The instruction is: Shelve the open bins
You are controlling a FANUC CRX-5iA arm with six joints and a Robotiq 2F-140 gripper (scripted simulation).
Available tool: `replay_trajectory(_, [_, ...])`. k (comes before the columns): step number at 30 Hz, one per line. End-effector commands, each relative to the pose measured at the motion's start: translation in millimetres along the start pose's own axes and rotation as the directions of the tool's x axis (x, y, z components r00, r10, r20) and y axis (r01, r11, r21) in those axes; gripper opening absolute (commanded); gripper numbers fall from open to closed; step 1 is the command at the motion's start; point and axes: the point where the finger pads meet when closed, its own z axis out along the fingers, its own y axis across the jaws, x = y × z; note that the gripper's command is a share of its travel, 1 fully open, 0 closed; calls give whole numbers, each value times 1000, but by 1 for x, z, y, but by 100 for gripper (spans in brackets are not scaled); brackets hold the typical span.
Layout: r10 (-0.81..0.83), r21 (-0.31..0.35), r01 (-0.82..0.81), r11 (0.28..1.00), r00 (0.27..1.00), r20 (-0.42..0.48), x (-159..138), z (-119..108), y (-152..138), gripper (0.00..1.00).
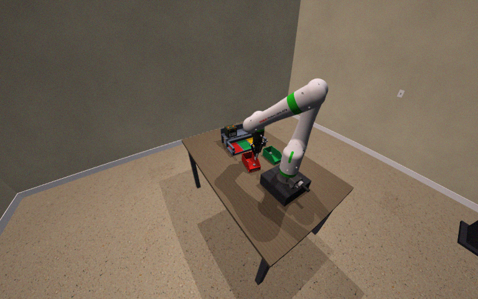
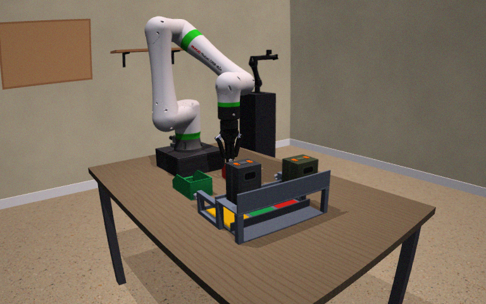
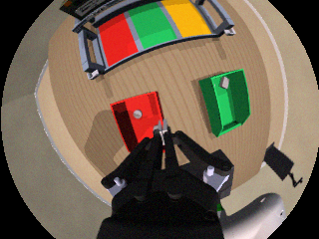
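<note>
The red bin (image 1: pixel 251 162) stands on the table in front of the shelf (image 1: pixel 241 142), with a small grey part (image 3: pixel 138 114) inside. My gripper (image 3: pixel 163 124) points straight down and is shut on the thin wall along the red bin's (image 3: pixel 136 119) right side. In the exterior view the gripper (image 2: pixel 229 156) hides most of that bin behind a black box. The green bin (image 3: pixel 226 102) lies to the right, apart from the gripper, also holding a grey part. The shelf floor shows a red mark (image 3: pixel 119 39), a green mark (image 3: pixel 152 23) and a yellow mark (image 3: pixel 187 15); all three places are empty.
A black box (image 2: pixel 243 177) and a dark green box (image 2: pixel 299 166) stand on the shelf's top board, over the rear of the places. The robot's base (image 1: pixel 285 183) sits behind the bins. A black stand with a small arm (image 2: pixel 257 121) is beyond the table.
</note>
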Motion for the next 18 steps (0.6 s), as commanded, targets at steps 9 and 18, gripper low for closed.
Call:
replay_trajectory(9, [0,0,0,1000,1000,0,0,-7,0,0])
replay_trajectory(18, [0,0,0,1000,1000,0,0,-14,0,0])
